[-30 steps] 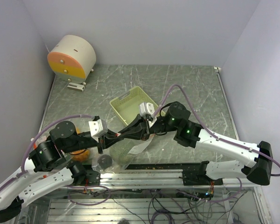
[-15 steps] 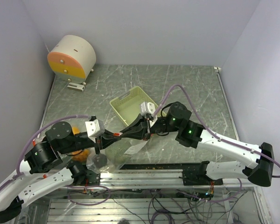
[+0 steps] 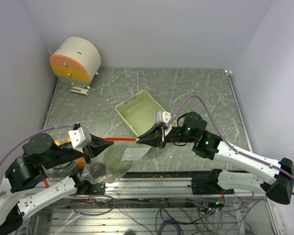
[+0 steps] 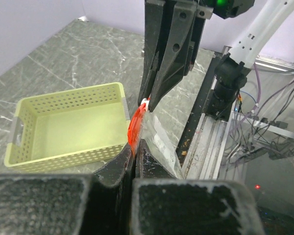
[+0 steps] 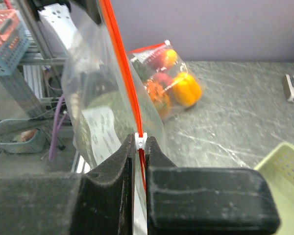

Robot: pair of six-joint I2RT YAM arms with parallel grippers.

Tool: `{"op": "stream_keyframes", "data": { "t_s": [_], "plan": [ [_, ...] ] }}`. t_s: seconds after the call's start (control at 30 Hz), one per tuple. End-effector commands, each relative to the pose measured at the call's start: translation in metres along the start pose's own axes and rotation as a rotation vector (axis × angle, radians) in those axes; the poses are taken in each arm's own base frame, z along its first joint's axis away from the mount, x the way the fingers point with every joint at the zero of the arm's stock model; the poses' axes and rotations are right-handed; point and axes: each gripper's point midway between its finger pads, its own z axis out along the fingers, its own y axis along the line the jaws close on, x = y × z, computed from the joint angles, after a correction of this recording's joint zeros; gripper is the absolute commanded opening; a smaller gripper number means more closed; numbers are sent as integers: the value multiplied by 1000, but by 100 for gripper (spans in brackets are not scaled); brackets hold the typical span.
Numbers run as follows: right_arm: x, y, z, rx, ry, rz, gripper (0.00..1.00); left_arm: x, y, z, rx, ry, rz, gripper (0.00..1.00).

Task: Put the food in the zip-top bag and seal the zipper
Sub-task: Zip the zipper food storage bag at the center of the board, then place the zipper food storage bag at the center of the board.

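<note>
Red zipper strip (image 3: 121, 139) of a clear plastic zip-top bag (image 3: 130, 155) runs taut between left gripper (image 3: 102, 142) and right gripper (image 3: 141, 140) from above, a grey-green netted melon (image 3: 115, 160) inside. Left wrist: jaws clamped on the strip, near a pale green plastic basket (image 4: 73, 147). Right wrist: jaws pinched at its white slider (image 5: 141, 139); more toy produce (image 5: 169, 85) lies bagged behind.

food (image 3: 115, 160) in bag (image 3: 131, 155), between left tool (image 3: 103, 142), right tool (image 3: 141, 140); basket (image 3: 123, 119) behind
</note>
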Motion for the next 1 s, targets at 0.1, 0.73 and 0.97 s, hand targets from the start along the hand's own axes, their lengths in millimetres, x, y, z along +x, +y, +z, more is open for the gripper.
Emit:
{"op": "stream_keyframes", "data": {
  "t_s": [0.1,0.73,0.97],
  "plan": [
    [52,-33,-29,211,148,38,0,-45,25,-36,-180,-134,46,7],
    [66,-88,-62,572,179,114,52,-50,47,-52,-327,-197,11,7],
    [48,-121,-96,917,106,318,100,-34,98,-19,-595,-231,-140,7]
  ]
}}
